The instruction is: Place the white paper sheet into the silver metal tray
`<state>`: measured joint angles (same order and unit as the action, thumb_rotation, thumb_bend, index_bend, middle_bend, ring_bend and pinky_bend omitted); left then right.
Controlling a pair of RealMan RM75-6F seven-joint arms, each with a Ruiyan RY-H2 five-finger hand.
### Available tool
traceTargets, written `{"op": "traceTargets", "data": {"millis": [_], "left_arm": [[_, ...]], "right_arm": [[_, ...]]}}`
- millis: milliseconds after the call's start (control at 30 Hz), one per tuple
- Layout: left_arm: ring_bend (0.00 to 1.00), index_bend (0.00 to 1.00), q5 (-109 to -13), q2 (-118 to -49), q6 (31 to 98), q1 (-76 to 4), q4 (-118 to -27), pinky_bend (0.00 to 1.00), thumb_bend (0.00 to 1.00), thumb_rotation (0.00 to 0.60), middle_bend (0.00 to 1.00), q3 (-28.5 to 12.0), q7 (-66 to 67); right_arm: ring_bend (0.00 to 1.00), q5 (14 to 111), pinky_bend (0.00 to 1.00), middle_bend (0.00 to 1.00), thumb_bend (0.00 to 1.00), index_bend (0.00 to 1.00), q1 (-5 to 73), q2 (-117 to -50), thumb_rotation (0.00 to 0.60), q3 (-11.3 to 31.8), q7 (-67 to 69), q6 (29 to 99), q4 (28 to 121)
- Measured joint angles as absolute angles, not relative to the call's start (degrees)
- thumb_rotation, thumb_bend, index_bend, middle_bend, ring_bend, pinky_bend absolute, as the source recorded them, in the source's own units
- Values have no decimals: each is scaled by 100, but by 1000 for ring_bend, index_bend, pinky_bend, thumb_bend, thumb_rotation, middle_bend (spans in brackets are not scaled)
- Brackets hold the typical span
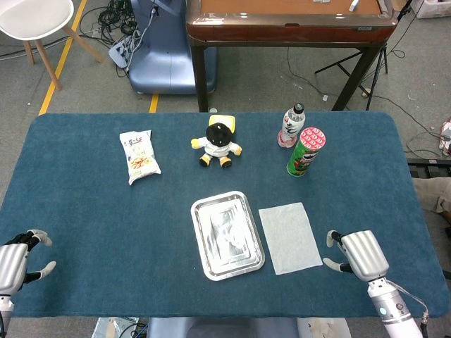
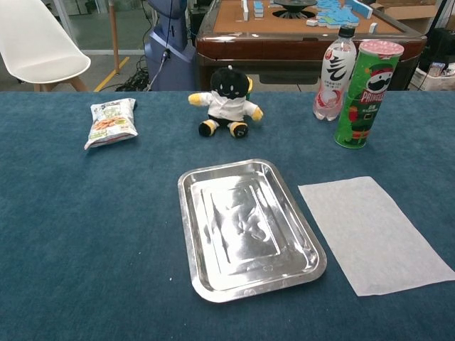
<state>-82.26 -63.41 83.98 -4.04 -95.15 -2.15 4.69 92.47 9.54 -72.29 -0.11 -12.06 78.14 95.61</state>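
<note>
Presently: white paper sheet (image 1: 290,237) flat on table (image 1: 84,211) beside silver metal tray (image 1: 227,235), not inside | right hand (image 1: 354,254) near sheet, fingers apart, empty | left hand (image 1: 20,255) idle, spread | grasp and transfer remain

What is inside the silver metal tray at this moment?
Nothing lies in the silver metal tray; only its bare, wrinkled bottom shows. The white paper sheet lies flat on the table beside it, apart from its rim. What is beneath the tray is covered.
</note>
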Motion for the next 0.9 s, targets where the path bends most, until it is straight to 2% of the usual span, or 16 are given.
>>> {"op": "traceTargets", "data": {"millis": [900], "left_arm": [[344,467,-8195,-6221,8471,-333,-9647,488,153,600,359,-234,463]], "right_arm": [[1000,8884,1000,1000,0,576,1070,-7991,600,-273,-2209,7215,9520]]}}
